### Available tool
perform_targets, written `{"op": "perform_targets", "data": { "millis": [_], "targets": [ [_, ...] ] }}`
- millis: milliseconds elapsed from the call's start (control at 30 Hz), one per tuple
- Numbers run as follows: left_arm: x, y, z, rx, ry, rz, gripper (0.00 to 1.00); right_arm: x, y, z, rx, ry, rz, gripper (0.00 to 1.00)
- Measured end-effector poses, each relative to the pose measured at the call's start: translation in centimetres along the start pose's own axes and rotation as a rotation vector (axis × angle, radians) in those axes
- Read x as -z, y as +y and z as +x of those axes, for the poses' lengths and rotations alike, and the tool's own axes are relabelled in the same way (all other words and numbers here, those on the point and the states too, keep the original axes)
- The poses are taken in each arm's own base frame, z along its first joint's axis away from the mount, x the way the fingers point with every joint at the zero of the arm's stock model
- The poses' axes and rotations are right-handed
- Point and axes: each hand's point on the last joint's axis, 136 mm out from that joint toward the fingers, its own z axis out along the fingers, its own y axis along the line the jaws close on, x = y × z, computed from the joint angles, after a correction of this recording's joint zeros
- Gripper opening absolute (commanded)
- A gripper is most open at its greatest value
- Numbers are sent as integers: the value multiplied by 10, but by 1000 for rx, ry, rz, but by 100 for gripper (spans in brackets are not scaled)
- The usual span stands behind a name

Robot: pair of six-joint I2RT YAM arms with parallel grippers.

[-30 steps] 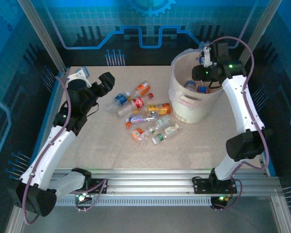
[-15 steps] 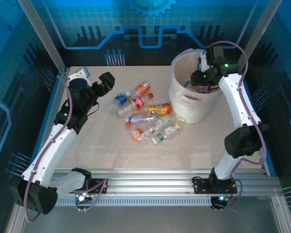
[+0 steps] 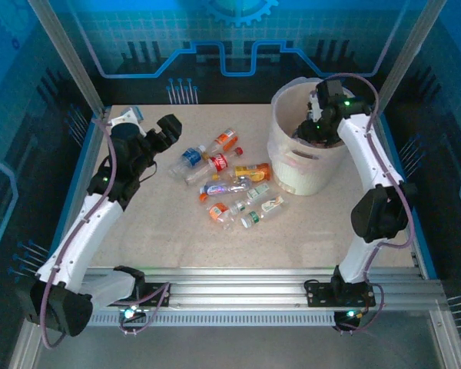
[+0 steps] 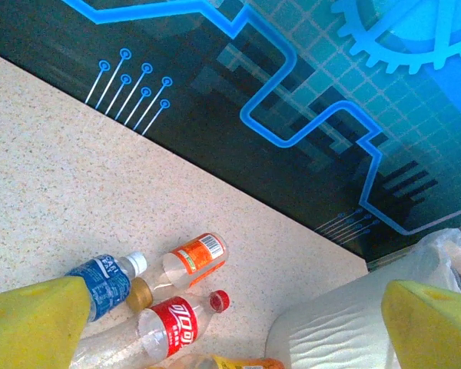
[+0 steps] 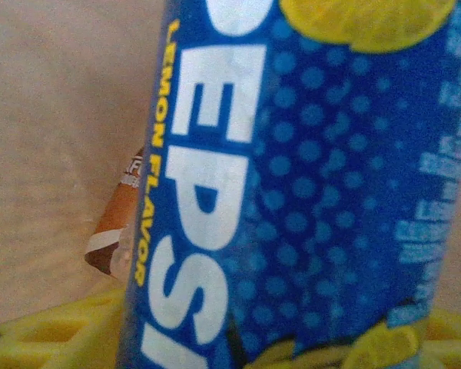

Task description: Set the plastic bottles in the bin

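Note:
Several plastic bottles (image 3: 230,184) lie in a loose pile mid-table, among them a blue-labelled one (image 4: 100,280), an orange-labelled one (image 4: 196,257) and a red-labelled one (image 4: 169,330). My left gripper (image 3: 165,131) hovers open just left of the pile, with nothing between its yellow fingers (image 4: 31,327). The whitish bin (image 3: 292,165) stands at the back right. My right gripper (image 3: 311,129) reaches down inside it. A blue Pepsi bottle (image 5: 292,177) lies crosswise between that gripper's yellow fingers (image 5: 54,334); whether they still press it is hidden. A brown-labelled bottle (image 5: 115,231) lies on the bin's floor.
The blue patterned back wall (image 4: 292,92) rises right behind the table's far edge. Metal frame posts (image 3: 69,54) stand at the back corners. Bare tabletop (image 3: 177,238) stretches between the pile and the near rail.
My right wrist has turned and dipped lower into the bin with the Pepsi bottle. The left arm has shifted only slightly.

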Motion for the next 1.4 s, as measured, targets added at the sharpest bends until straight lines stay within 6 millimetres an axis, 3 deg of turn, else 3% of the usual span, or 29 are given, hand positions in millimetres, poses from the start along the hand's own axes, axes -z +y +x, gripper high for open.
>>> {"op": "perform_targets", "data": {
  "millis": [233, 600, 633, 767, 967, 1400],
  "targets": [
    [-7, 9, 5, 2, 21, -29, 99, -13, -1, 3, 4, 34, 18, 82],
    [-16, 17, 13, 3, 54, -51, 99, -11, -2, 0, 5, 22, 26, 93],
    [-17, 19, 15, 3, 63, -55, 99, -10, -2, -1, 4, 19, 26, 99],
    [-25, 27, 26, 3, 107, -81, 99, -2, -2, -3, 0, -1, 24, 100],
    [-37, 42, 47, -1, 186, -125, 99, 31, -4, -11, -11, -83, 19, 100],
    [-71, 79, 108, -25, 430, -227, 99, 130, -8, -17, -93, -335, -10, 100]
  ]
}}
